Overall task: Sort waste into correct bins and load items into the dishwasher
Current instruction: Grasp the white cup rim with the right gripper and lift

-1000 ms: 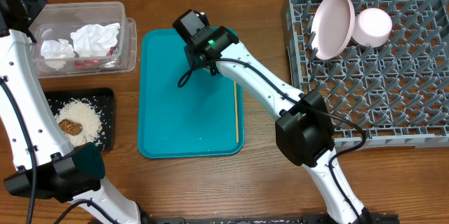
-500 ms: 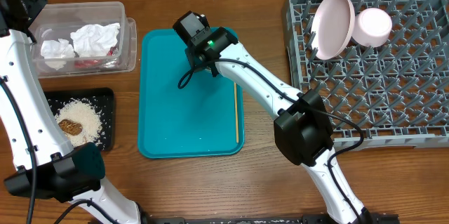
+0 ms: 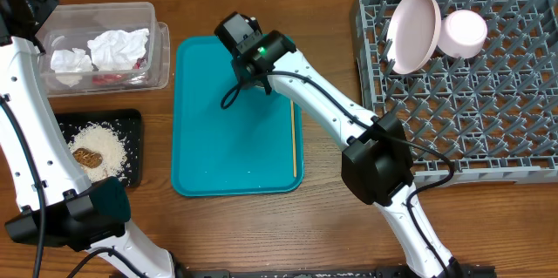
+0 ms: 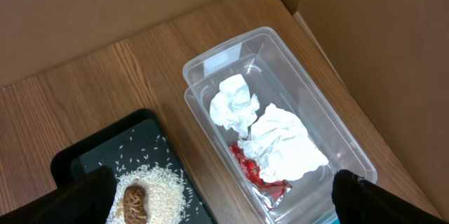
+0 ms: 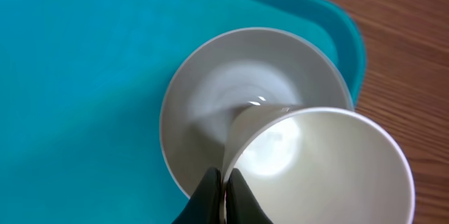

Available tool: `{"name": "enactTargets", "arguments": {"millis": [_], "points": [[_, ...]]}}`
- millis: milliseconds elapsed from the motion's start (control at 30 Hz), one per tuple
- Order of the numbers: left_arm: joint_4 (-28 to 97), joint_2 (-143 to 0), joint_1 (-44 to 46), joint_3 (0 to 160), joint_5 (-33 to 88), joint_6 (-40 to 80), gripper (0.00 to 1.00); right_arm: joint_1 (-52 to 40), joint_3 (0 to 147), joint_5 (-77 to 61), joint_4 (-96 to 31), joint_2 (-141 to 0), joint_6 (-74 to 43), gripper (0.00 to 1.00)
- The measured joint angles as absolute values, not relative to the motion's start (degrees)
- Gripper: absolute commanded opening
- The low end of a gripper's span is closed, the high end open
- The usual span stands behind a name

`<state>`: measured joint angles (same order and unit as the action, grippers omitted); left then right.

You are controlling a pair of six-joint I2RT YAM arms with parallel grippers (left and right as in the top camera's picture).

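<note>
Right wrist: right fingers (image 5: 200,206) clamp the white cup (image 5: 316,161) by its rim above the small bowl (image 5: 210,104). The dish rack (image 3: 488,121) lies toward the tabletop's right edge. The left fingers (image 4: 84,196) are apart and farther off.

Both arms look like the same build: glossy white rounded links with chunky black joint housings (image 3: 377,172). The right arm (image 3: 323,108) has thin black cables (image 3: 228,97) along it and a tiny green light (image 3: 259,51) on its black wrist block. The left arm (image 3: 22,112) carries a black cable too. The right gripper (image 5: 224,197) has black, tapered fingers
</note>
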<state>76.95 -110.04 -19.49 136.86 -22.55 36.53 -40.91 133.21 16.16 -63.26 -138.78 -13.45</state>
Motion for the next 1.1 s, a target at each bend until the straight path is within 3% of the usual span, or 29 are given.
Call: {"name": "enactTargets", "arguments": {"millis": [267, 400, 667, 900, 1100], "points": [[76.9, -110.0, -19.5, 136.9, -22.5, 36.5, 1.0, -39.2, 152.7, 21.7, -78.0, -138.0, -14.2, 0.04], [76.9, -110.0, -19.5, 136.9, -22.5, 36.5, 1.0, -32.2, 160.7, 19.3, -86.2, -135.0, -16.4, 0.04], [76.9, -110.0, -19.5, 136.9, -22.5, 36.5, 1.0, -0.6, 166.3, 1.3, -95.1, -126.3, -19.1, 0.04], [76.9, -110.0, -19.5, 136.9, -22.5, 36.5, 1.0, 25.7, 165.1, -29.1, -96.7, -125.6, -14.9, 0.04], [76.9, -110.0, -19.5, 136.9, -22.5, 36.5, 1.0, 41.2, 157.5, -51.3, -96.9, -125.6, -7.9, 0.04]]}}
